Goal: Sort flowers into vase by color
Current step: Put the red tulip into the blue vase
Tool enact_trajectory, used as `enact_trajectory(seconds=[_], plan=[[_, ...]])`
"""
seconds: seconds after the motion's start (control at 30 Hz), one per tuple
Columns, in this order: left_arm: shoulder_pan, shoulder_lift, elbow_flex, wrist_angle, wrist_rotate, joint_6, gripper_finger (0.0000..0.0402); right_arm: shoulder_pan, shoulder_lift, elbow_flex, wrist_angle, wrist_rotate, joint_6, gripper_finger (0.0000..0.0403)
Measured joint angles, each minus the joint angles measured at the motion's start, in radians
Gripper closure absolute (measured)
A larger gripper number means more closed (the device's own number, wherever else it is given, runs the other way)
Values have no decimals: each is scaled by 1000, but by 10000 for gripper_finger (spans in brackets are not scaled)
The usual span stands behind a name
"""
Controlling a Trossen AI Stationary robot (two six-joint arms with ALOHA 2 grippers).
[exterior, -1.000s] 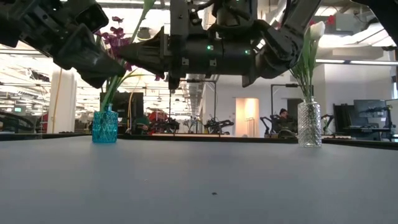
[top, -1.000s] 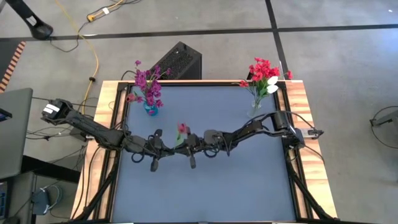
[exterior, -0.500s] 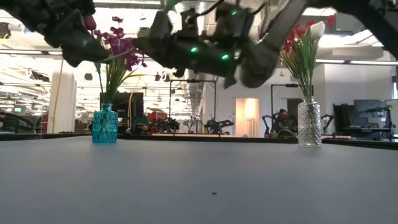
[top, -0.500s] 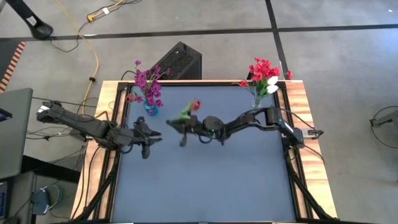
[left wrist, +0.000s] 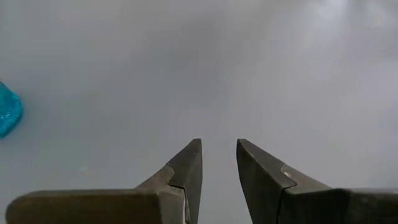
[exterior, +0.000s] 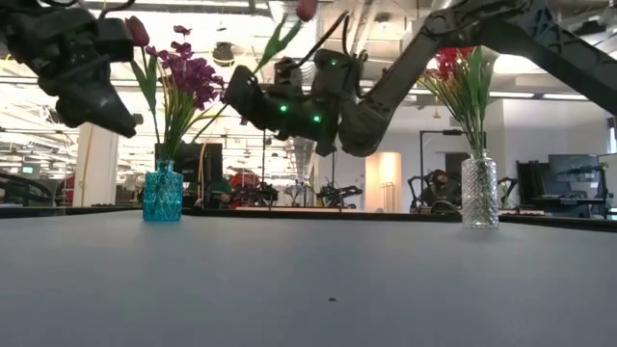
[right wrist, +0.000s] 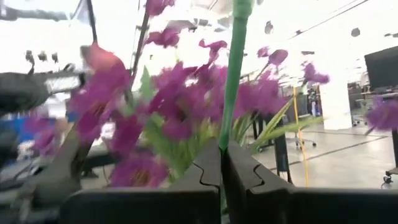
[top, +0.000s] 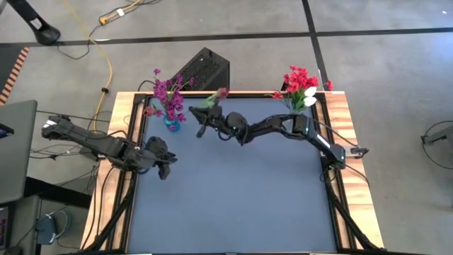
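My right gripper (top: 202,118) hangs high over the table's far left part, just right of the blue vase (top: 171,125), and is shut on a flower with a pink-red bloom (top: 222,93) and a green stem. The blue vase (exterior: 162,196) holds magenta-purple flowers (top: 168,97), which fill the right wrist view (right wrist: 180,115). A clear vase (exterior: 479,193) near the far right corner holds red and white flowers (top: 301,81). My left gripper (top: 164,167) hovers near the table's left edge, open and empty (left wrist: 219,152). My right gripper pinches the flower's green stem (right wrist: 230,106) between its two shut fingertips, fingers lying across the stem. The fingers reach roughly level toward the table's left. The flower is lifted clear; its stem (exterior: 277,43) slants up to the bloom (exterior: 306,10) above the gripper.
The grey mat (top: 233,198) lies bare in front of both arms. A wooden frame (top: 347,120) rims the table. A black box (top: 207,69) sits on the floor beyond the far edge. The room behind shows desks and screens.
My right gripper has carried the flower from the table's middle up and toward the far left, close to the blue vase; the bloom now points toward the far edge. My left gripper has drawn back from the middle toward the table's left edge.
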Motion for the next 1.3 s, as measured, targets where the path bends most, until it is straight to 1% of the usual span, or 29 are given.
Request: enact_trajectory(seconds=[0.07, 0.13, 0.3, 0.37, 0.47, 0.53, 0.7, 0.97, 1.2, 1.3], plan=[[0, 28, 0, 1, 0, 0, 315, -8, 0, 19, -8, 0, 12, 379], [0, 57, 0, 1, 0, 0, 315, -9, 0, 45, -55, 0, 2, 379], [0, 118, 0, 3, 16, -7, 315, -5, 86, 188, -122, -7, -14, 379], [0, 128, 0, 1, 36, -10, 315, -6, 116, 232, -158, -7, -14, 379], [0, 126, 0, -6, 70, -17, 316, -9, 151, 270, -158, -7, -19, 379], [0, 119, 0, -9, 72, -12, 316, -13, 161, 287, -158, -7, -19, 379], [2, 98, 0, -8, 47, 19, 316, -16, 161, 290, -167, -8, -22, 379], [3, 93, -1, -7, 14, 19, 316, -15, 161, 290, -166, -15, -15, 376], [3, 94, -1, -7, -53, 48, 316, -13, 161, 290, -166, -21, -14, 374], [3, 93, -1, 0, -61, 61, 316, -12, 161, 290, -167, -42, -14, 376]])
